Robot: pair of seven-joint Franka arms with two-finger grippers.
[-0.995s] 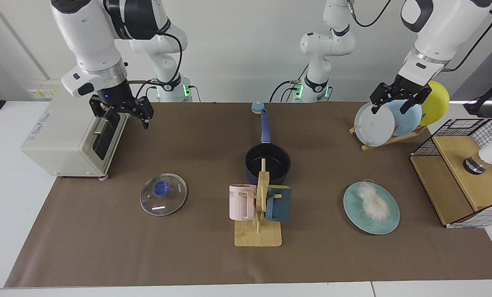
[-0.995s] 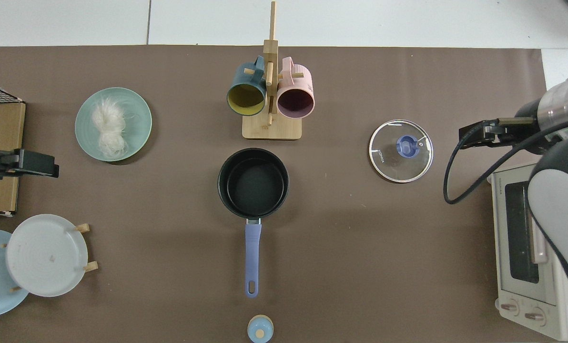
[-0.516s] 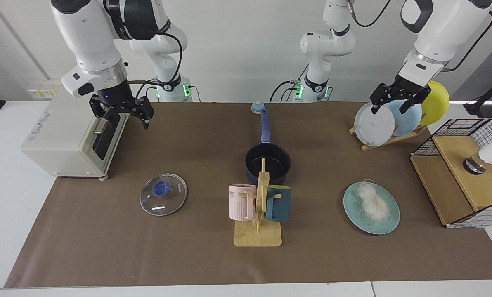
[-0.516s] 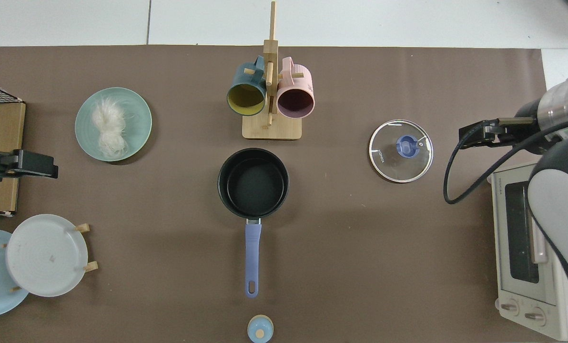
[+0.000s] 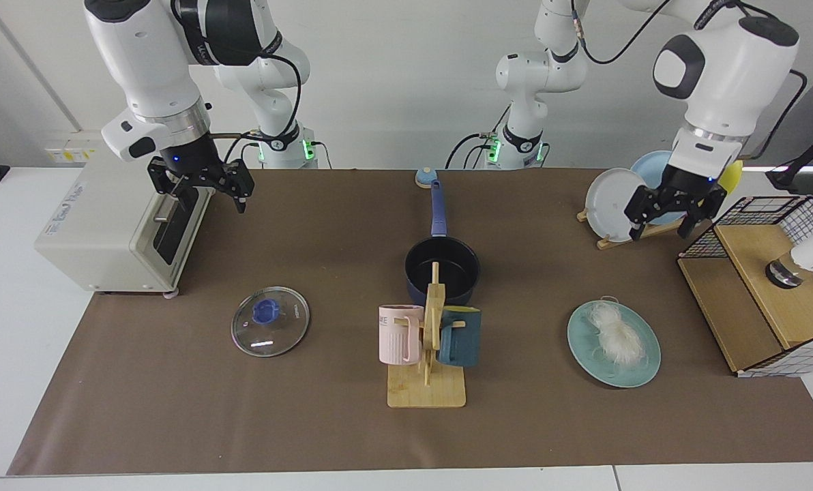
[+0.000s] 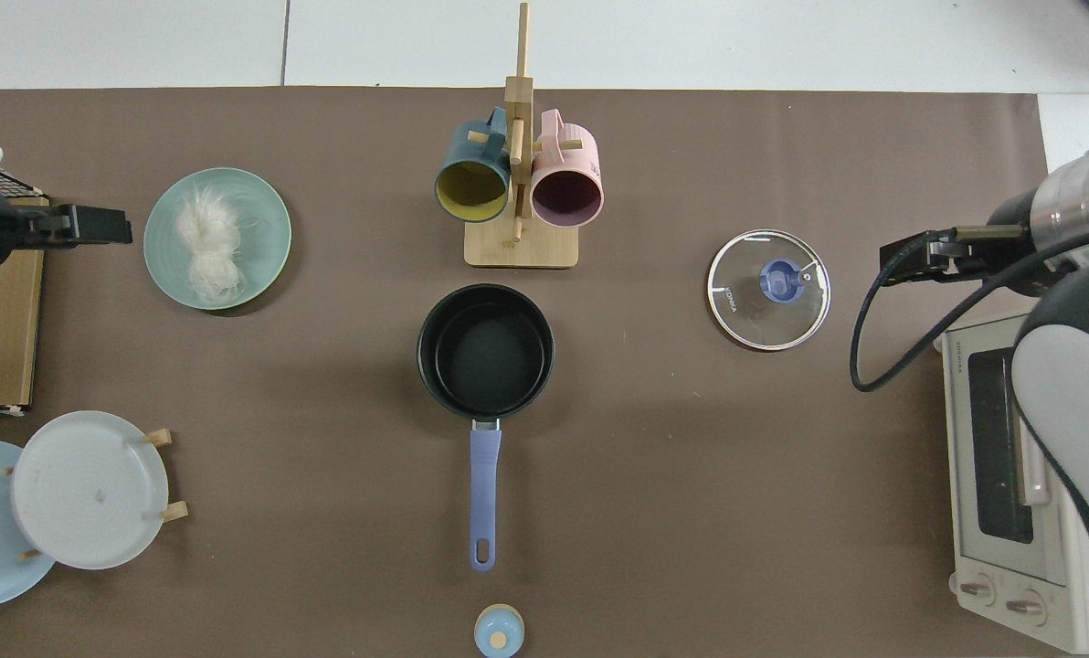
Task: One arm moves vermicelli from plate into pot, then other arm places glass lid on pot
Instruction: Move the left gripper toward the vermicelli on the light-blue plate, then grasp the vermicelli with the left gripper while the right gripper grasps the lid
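The vermicelli (image 5: pixel 616 334) (image 6: pixel 206 242) lies as a white tangle on the pale teal plate (image 5: pixel 587 344) (image 6: pixel 266 238). At the table's middle stands the dark pot (image 5: pixel 442 269) (image 6: pixel 485 352), nothing inside it, its blue handle pointing toward the arm bases. The glass lid (image 5: pixel 270 320) (image 6: pixel 768 288) lies flat on the mat, blue knob up. My left gripper (image 5: pixel 660 228) (image 6: pixel 97 224) hangs open in front of the plate rack, above and behind the teal plate, holding nothing. My right gripper (image 5: pixel 209 198) (image 6: pixel 910 256) waits open beside the toaster oven, behind the lid.
A wooden mug rack (image 5: pixel 425 382) with a pink and a dark teal mug stands just in front of the pot. A toaster oven (image 5: pixel 113 225), a plate rack (image 5: pixel 625 201) and a wire-sided wooden box (image 5: pixel 761 286) line the sides. A small blue knob (image 5: pixel 425 177) sits behind the pot handle.
My left arm has dropped and swung forward, from above the plate rack down toward the teal plate. The right arm and all objects have stayed put.
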